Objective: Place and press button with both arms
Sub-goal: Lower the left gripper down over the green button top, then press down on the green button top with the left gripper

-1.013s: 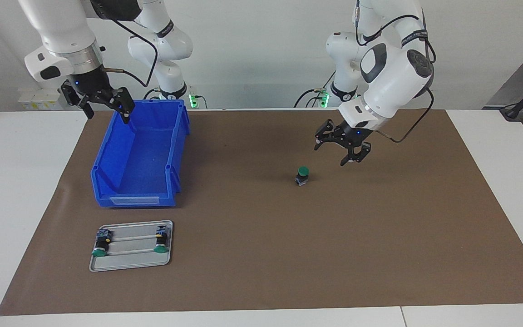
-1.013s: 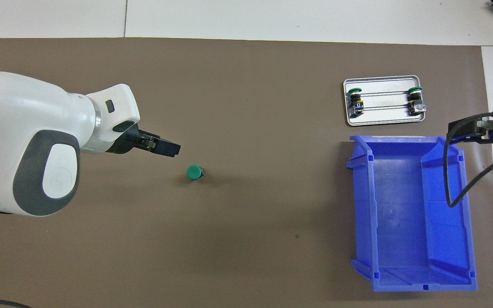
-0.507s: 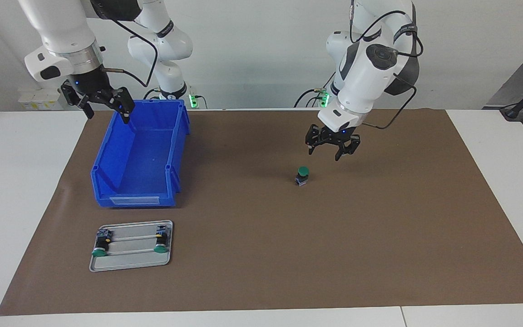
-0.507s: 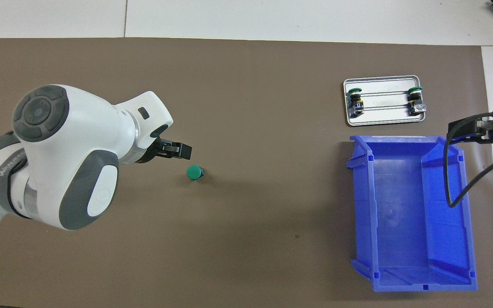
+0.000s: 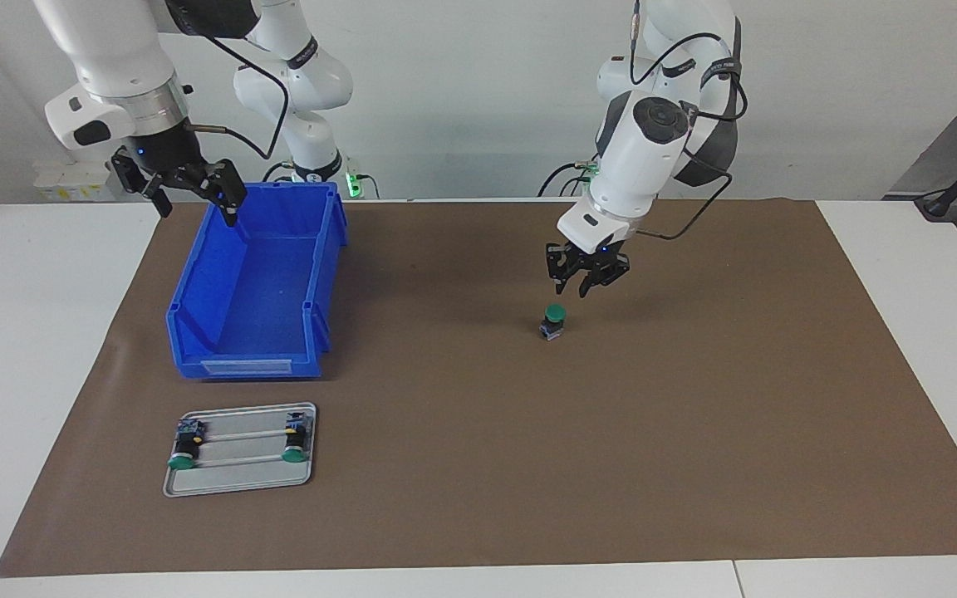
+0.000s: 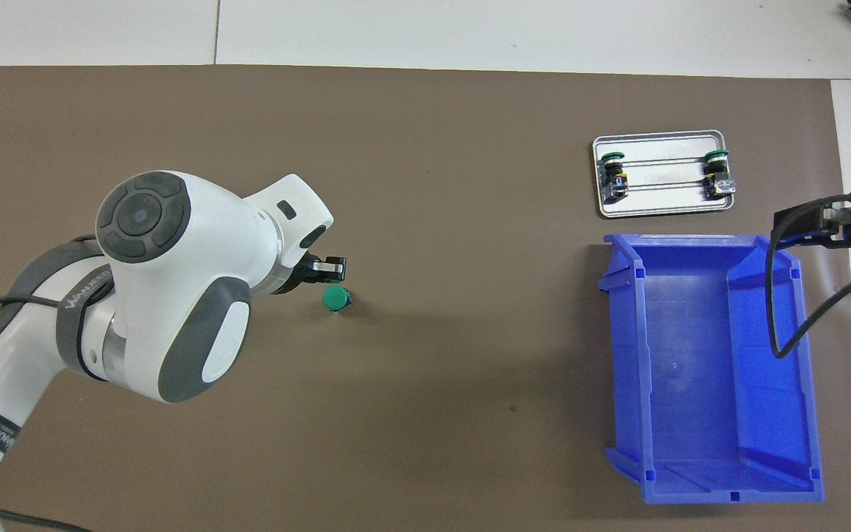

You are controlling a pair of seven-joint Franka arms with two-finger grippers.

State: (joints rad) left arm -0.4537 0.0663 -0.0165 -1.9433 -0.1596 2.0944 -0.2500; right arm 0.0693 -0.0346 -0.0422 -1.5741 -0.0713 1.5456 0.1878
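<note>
Facing view is showing the right tool (image 5: 196, 209) waiting wide open and empty over the blue bin's (image 5: 325, 249) rim. Mid-counter, the button (image 5: 554, 321) is standing cap up: probably light, rigid and tippy, best pinched by its black body. The left tool (image 5: 576, 289) is hovering just above it, holding nothing; it is open, but how far, I cannot tell.

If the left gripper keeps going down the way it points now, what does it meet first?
Probably the brown mat just beside the button, on the robots' side. The left gripper hangs slightly off its green cap; depth is uncertain, so it might clip the cap.

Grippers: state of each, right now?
Left gripper: over the mat beside the button, holding nothing; open, but how far cannot be told.
Right gripper: open, empty.
</note>
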